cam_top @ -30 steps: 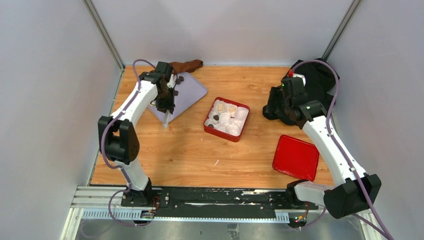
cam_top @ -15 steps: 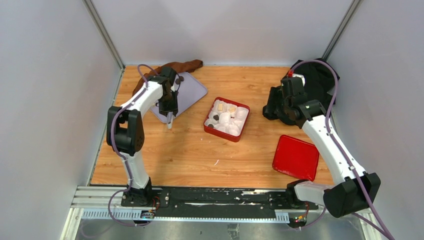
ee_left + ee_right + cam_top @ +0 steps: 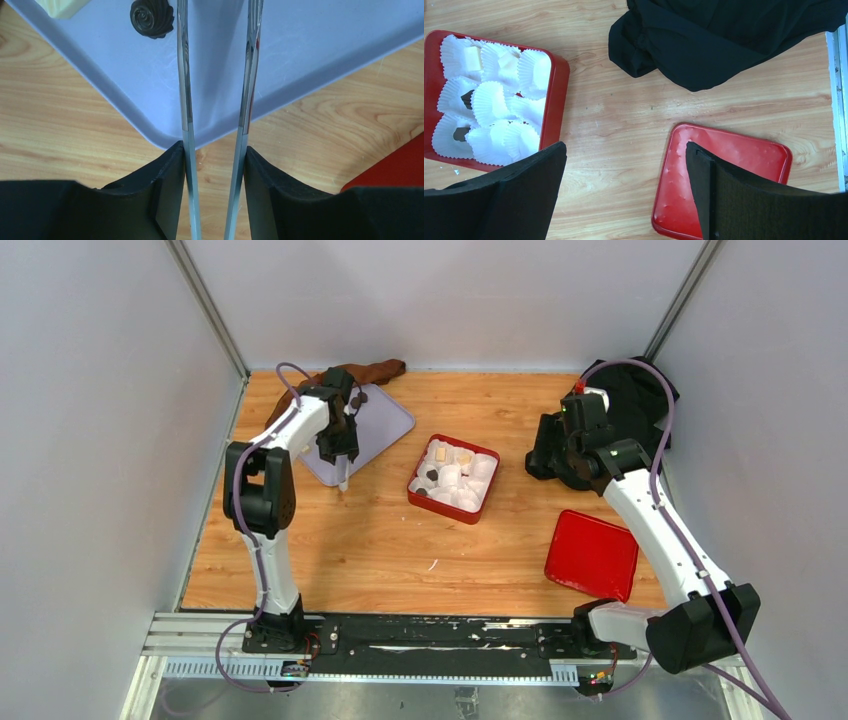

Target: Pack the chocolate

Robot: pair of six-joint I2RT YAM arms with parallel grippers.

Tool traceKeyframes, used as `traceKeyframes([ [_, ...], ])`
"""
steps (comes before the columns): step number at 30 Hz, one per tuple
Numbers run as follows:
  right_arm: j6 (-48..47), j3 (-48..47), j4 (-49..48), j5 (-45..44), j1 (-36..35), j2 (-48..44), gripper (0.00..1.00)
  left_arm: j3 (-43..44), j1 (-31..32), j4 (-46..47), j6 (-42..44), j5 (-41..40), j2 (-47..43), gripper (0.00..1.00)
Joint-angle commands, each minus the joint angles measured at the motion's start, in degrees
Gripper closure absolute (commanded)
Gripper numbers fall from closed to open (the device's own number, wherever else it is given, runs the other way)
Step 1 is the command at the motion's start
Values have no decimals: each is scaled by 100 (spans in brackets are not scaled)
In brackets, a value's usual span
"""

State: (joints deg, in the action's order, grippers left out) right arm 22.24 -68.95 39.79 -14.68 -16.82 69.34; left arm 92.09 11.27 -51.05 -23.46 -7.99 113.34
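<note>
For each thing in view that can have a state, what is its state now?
left gripper: partly closed, holding metal tongs, above the lavender tray.
right gripper: open, holding nothing.
red box: uncovered, paper cups inside, a few filled.
red lid: off, flat on the table.
dark chocolate: on the tray.

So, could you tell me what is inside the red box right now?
The red box holds white paper cups. Two cream chocolates sit in far cups and two dark pieces in others. Cup walls hide the bottoms of the rest.
</note>
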Motion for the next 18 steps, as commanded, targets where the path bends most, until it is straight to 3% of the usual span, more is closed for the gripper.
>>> traceKeyframes([
  [1,-62,-163,29,-123,38,8,7,273,-87,68,-50,-65,173,53],
  [9,-40,-162,37,-124,42,-7,7,514,-173,86,-35,-97,377,58],
  [18,-3,-118,46,-125,38,-37,7,368,-178,148,86,-51,93,99],
])
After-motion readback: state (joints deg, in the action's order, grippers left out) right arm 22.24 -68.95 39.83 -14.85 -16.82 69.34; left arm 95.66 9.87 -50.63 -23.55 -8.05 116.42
